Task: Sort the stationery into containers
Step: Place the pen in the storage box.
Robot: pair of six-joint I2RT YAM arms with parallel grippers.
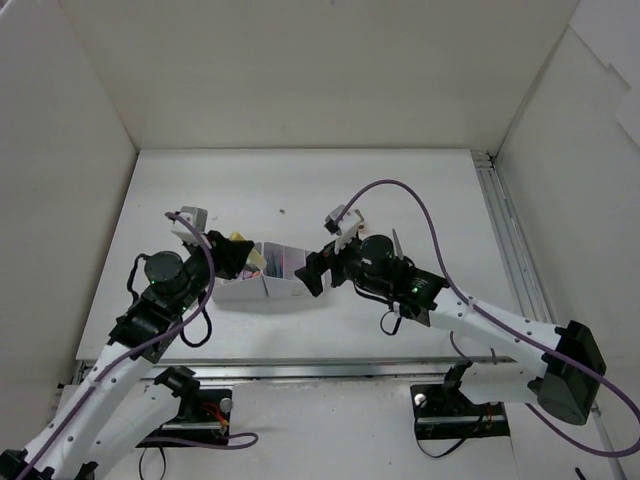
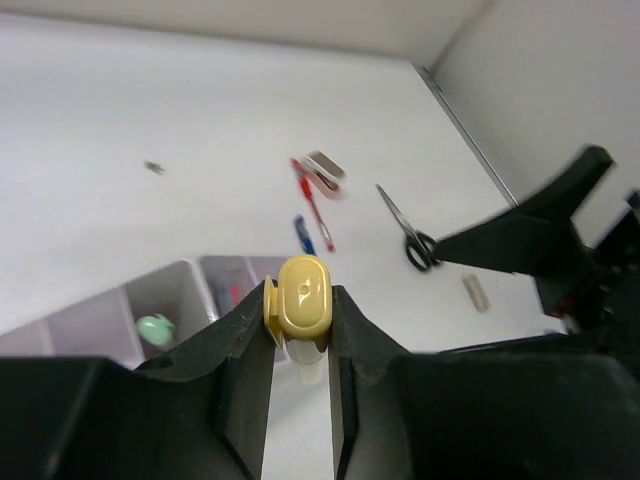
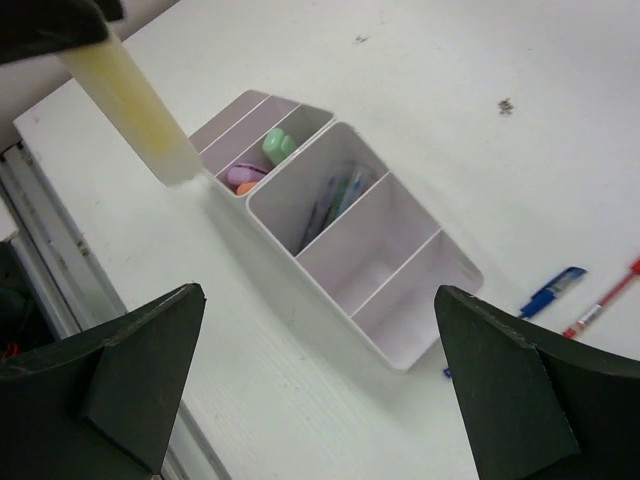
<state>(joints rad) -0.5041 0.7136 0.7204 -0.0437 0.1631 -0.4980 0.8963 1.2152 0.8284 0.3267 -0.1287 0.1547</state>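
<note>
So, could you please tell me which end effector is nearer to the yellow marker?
Left. The left end effector is shut on the yellow marker; the right end effector hangs open above the white organizer, apart from the marker.

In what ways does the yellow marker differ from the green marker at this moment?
The yellow marker is clamped in the left gripper and held tilted in the air; the green marker lies loose in an organizer compartment. The yellow one is not yet sorted; the green one is. Both are pale-coloured markers.
</note>
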